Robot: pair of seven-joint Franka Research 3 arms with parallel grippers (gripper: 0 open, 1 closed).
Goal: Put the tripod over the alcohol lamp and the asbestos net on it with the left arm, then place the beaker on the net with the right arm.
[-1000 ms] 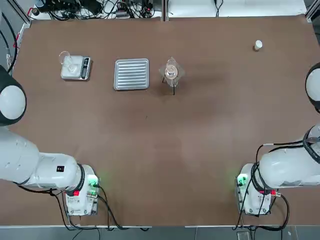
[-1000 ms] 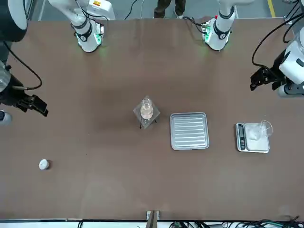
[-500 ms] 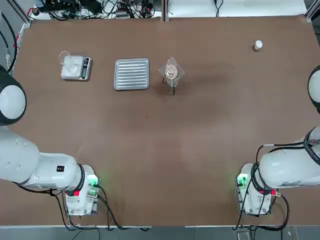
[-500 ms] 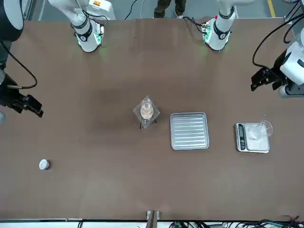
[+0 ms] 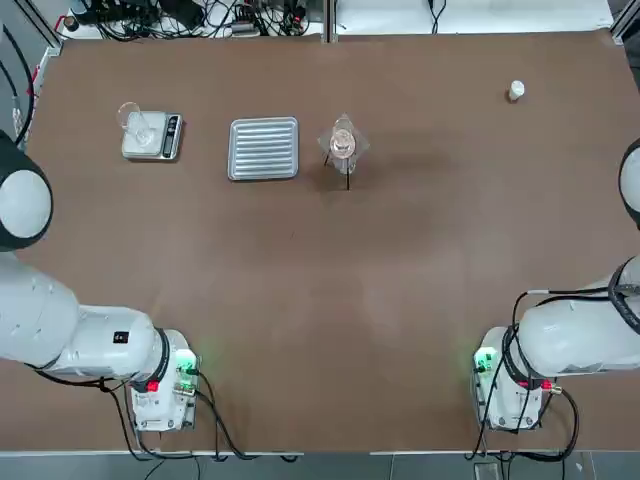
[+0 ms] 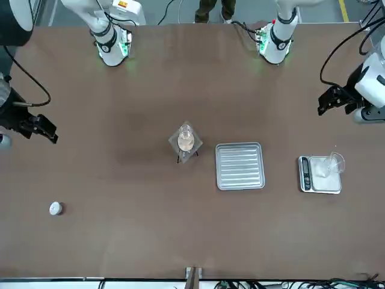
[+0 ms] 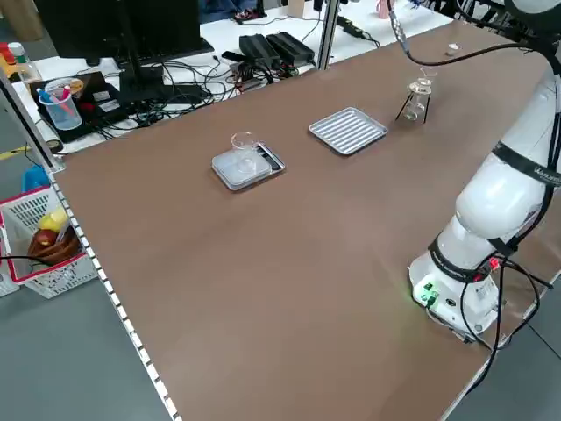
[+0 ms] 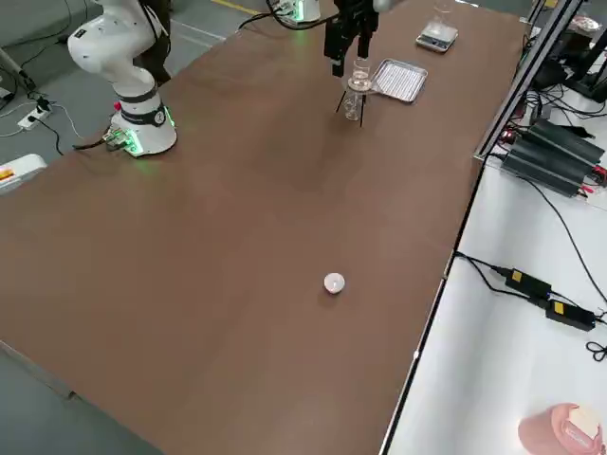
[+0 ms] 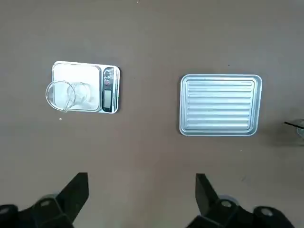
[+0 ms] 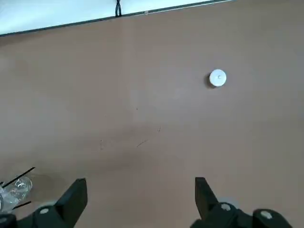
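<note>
The beaker [image 6: 186, 137] sits on the asbestos net [image 6: 184, 144], stacked on the tripod [image 6: 187, 155] mid-worktop [image 5: 320, 300], just beside the ridged tray [image 6: 240, 165]. Both sets of jaws hang well away from it with nothing in them: the right gripper [image 6: 41, 128] spread wide at its own edge, the left gripper [image 6: 332, 100] spread above the scale [image 6: 319, 174]. Since half a second ago the right gripper has barely moved; the stack stays put.
</note>
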